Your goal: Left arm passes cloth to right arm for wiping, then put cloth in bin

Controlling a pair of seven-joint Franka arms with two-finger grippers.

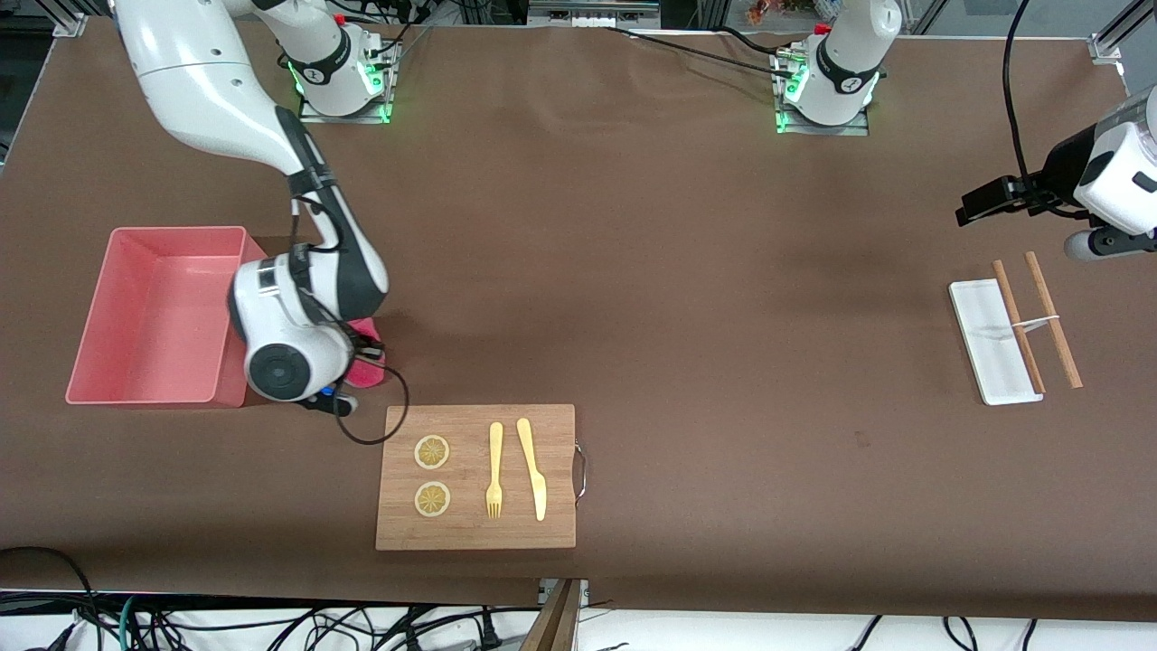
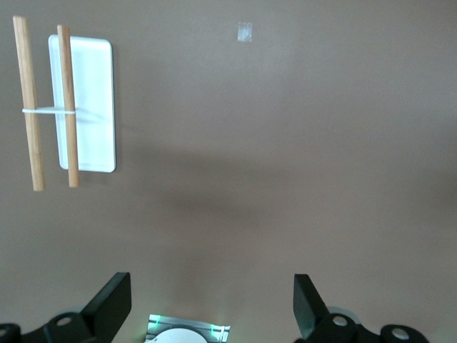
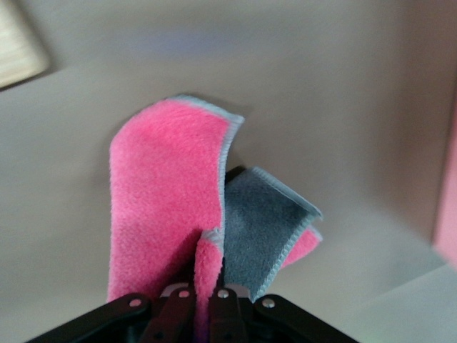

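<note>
My right gripper [image 3: 202, 289] is shut on the magenta-pink cloth [image 3: 164, 186]. The cloth's dark grey reverse side folds out beside the pink face. In the front view the right arm's wrist [image 1: 289, 348] covers the gripper, and only a bit of the cloth [image 1: 369, 371] shows under it. It is just beside the light-pink bin [image 1: 176, 233], between the bin and the cutting board. My left gripper [image 2: 212, 300] is open and empty, held high over the table at the left arm's end, and the left arm [image 1: 1116, 172] waits there.
A wooden cutting board [image 1: 475, 524] carries two lemon slices, a yellow fork [image 1: 494, 470] and a yellow knife [image 1: 533, 470], nearer the front camera than the cloth. A small flat white tray [image 1: 985, 339] with two tied wooden chopsticks [image 1: 1048, 316] lies below the left gripper.
</note>
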